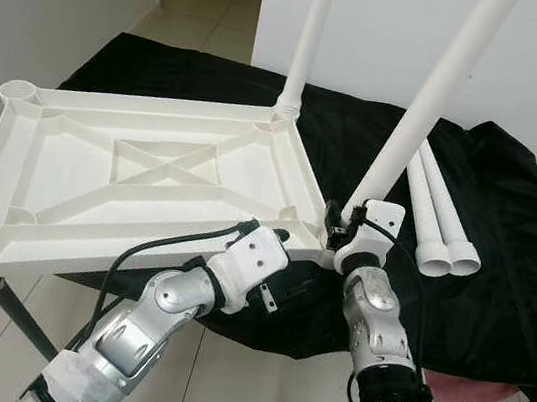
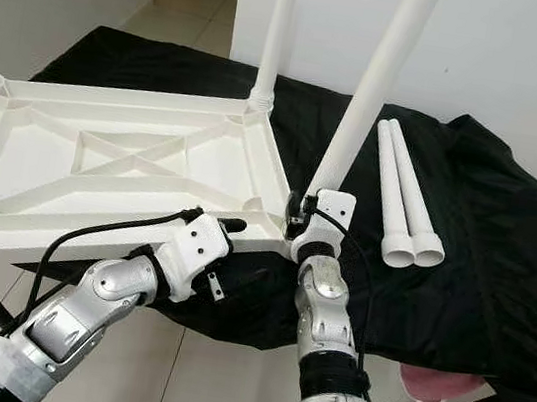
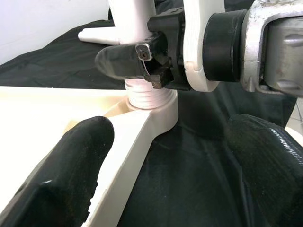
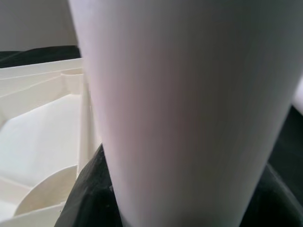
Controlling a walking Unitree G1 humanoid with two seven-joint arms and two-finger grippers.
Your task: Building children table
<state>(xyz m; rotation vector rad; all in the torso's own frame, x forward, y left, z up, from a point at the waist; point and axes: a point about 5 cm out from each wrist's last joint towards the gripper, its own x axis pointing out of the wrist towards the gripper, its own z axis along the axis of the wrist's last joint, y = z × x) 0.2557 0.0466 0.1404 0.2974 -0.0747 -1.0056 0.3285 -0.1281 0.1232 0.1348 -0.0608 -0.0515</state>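
Right end effector [image 1: 338, 224] grips the second leg [image 1: 427, 101] at the near right corner socket of the upturned tabletop [image 1: 141, 177], my left end effector [image 1: 279, 235] spread wide astride its near rim; one leg [image 1: 310, 40] stands in the far right corner, two spare legs [image 1: 433, 218] lie beside the tabletop, so I judge it about half built.
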